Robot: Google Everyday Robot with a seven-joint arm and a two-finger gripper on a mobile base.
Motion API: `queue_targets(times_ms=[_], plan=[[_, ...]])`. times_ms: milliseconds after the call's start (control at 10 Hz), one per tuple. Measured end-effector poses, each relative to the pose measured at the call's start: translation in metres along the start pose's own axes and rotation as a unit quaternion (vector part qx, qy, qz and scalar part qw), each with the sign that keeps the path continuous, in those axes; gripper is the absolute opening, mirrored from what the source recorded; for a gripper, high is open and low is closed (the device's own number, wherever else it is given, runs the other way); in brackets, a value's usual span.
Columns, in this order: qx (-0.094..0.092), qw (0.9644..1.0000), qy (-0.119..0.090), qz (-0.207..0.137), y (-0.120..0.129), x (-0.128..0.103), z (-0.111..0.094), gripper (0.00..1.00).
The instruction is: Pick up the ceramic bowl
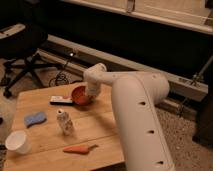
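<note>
The ceramic bowl is small, round and orange-red, near the far edge of the wooden table. It looks tipped, with its paler inside facing left. My white arm reaches over the table from the right, and the gripper is at the bowl's right rim, its end hidden behind the bowl and the wrist.
A black-and-white flat remote-like object lies just left of the bowl. A blue sponge, a small white bottle, a white paper cup and an orange carrot-shaped thing are nearer the front. An office chair stands at back left.
</note>
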Motion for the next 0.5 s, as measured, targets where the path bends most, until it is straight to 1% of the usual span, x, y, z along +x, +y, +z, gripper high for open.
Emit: queue_targets(times_ms=[100,200,300,400,500], plan=[[0.000,1.0000,-0.006,-0.004,0.003,-0.004,-0.007,0.00],[0.003,0.9998,-0.016,-0.008,0.002,-0.009,-0.017,0.00],[0.009,0.9996,-0.024,-0.009,-0.001,-0.012,-0.026,0.00],[0.021,0.9992,-0.032,-0.005,-0.006,-0.013,-0.041,0.00],[0.026,0.9990,-0.036,0.002,-0.010,-0.011,-0.052,0.00]])
